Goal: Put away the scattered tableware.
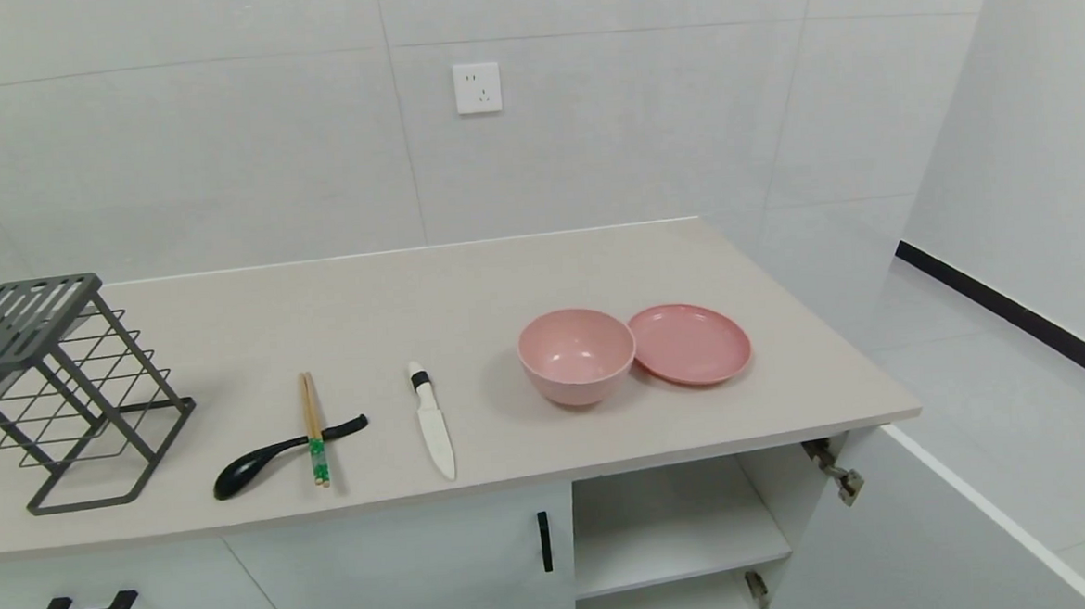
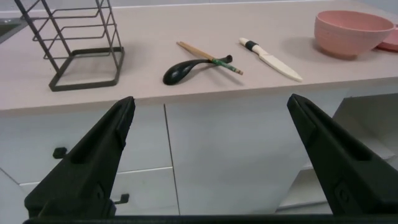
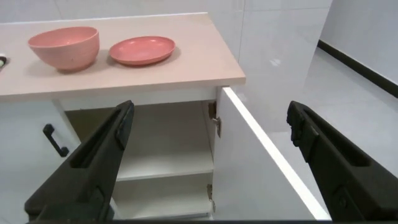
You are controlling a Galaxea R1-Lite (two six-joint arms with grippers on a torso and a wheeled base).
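Head view: on the tabletop a wire rack stands at the left. Right of it, toward the front edge, lie a black spoon, a pair of chopsticks crossing its handle, and a white knife with its tip near the edge. Right of centre a pink bowl sits just beside a pink plate. At the lower right a cupboard stands open, its door swung out

Left wrist view: the left pincer hangs spread wide and empty in front of the cabinet, higher than the tabletop, facing the spoon, chopsticks and knife

Right wrist view: the right pincer is likewise agape and empty, facing the open cupboard, with bowl and plate on the tabletop above it

Likely troubles: lifting the spoon first would tip the chopsticks, which could roll off the front edge. A careless grab at the bowl could shove the plate. The open door could catch the right arm
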